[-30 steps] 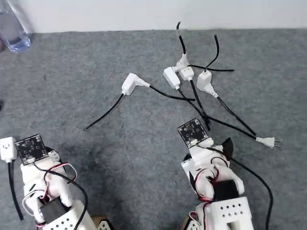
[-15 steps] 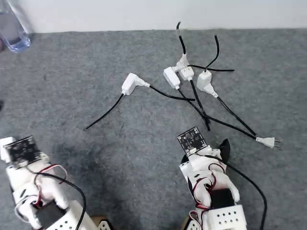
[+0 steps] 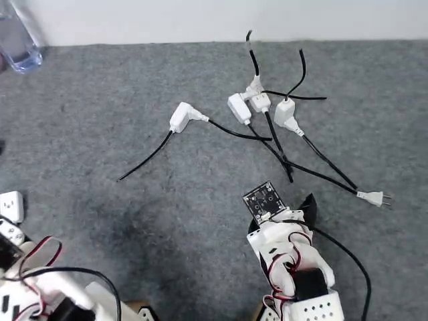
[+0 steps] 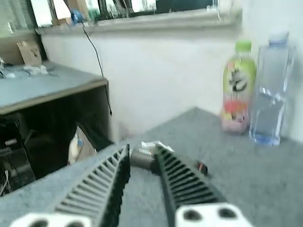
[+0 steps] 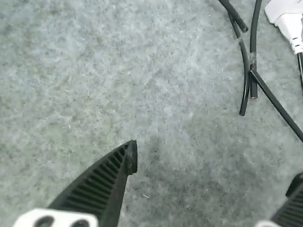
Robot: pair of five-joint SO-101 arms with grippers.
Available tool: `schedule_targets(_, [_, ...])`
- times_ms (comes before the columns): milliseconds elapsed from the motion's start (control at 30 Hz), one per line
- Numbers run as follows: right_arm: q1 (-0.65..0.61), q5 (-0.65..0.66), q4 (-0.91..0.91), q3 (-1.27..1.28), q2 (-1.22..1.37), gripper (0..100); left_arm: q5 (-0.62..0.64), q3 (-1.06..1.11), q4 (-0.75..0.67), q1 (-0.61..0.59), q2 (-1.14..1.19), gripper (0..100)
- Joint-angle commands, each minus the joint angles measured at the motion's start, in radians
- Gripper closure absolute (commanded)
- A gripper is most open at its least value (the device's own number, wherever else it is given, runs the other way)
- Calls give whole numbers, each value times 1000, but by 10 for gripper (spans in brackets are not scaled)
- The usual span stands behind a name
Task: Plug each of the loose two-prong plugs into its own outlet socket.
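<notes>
left gripper [image 4: 142, 153]: jaws narrowly apart, level above the grey mat [image 3: 134, 187] at its left edge; a small blurred grey-and-white thing shows at the tips, and I cannot tell if it is held
right gripper [image 5: 213, 170]: jaws spread wide, holding nothing, low over bare mat
two-prong plug [image 3: 373, 196]: loose on the mat, to the right of the right arm, well apart from the sockets
white socket cluster [image 3: 257, 100]: far side of the mat, black cords [image 3: 281, 150] crossing beside it
angled white connector [image 3: 180, 117]: alone, left of the cluster
small white socket block [image 3: 11, 206]: near the left arm
bottles: clear bottle [image 4: 271, 90] just beside green-capped bottle [image 4: 238, 90]
</notes>
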Motion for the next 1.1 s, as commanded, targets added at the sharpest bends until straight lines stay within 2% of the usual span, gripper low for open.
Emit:
schedule_targets(0, [-10, 3, 7, 11, -18, 534, 32, -99, -29, -8, -3, 870])
schedule_targets(167, [-10, 3, 7, 11, -18, 534, 40, -239, -34, -3, 0, 867])
schedule_targets(300, [-10, 3, 7, 11, -18, 534, 41, -329, -117, -3, 61, 867])
schedule_targets(500, [-10, 3, 7, 11, -18, 534, 40, -479, -275, -8, 321, 866])
schedule_targets(633, [-10, 3, 7, 11, -18, 534, 37, -619, -305, -3, 568, 866])
schedule_targets(900, [-13, 3, 10, 11, -18, 534, 37, -877, -279, 0, 1057, 866])
schedule_targets(1067, [-13, 3, 10, 11, -18, 534, -9, -984, -48, 44, 1295, 866])
